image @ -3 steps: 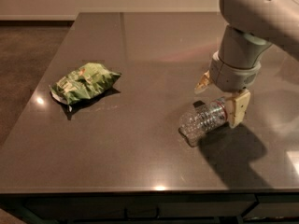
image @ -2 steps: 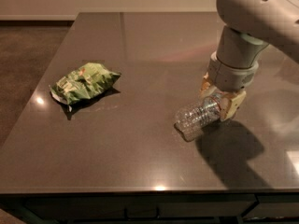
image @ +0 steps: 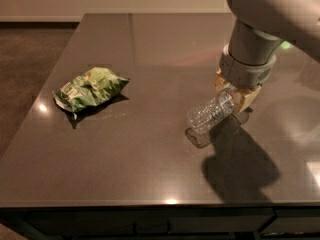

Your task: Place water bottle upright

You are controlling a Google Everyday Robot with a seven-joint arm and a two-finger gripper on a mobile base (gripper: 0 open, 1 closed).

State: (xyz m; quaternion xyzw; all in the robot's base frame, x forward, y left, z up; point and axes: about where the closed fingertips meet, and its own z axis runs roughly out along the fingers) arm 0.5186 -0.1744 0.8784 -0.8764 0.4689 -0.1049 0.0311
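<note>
Camera view, single frame: dark glossy table (image: pixel 150 49) seen from above and in front

Item 1: gripper (image: pixel 234 95), on a pale arm (image: pixel 270 14) reaching in from the upper right, over the right half of the table. Tan fingers (image: pixel 248 98) point downward, closed in on the upper end of item 2, one on each side

Item 2: water bottle (image: pixel 211 114), clear and ribbed. Lies tilted, neither flat nor upright; cap end raised to the upper right and hidden between the jaws, base angled to the lower left, projecting clear of the fingers. Its dim reflection and shadow sit on the tabletop just beneath the base; whether the base touches the surface cannot be told

Item 3: green crumpled snack bag (image: pixel 90 88), flat on the left half of the table, well apart from bottle and gripper
</note>
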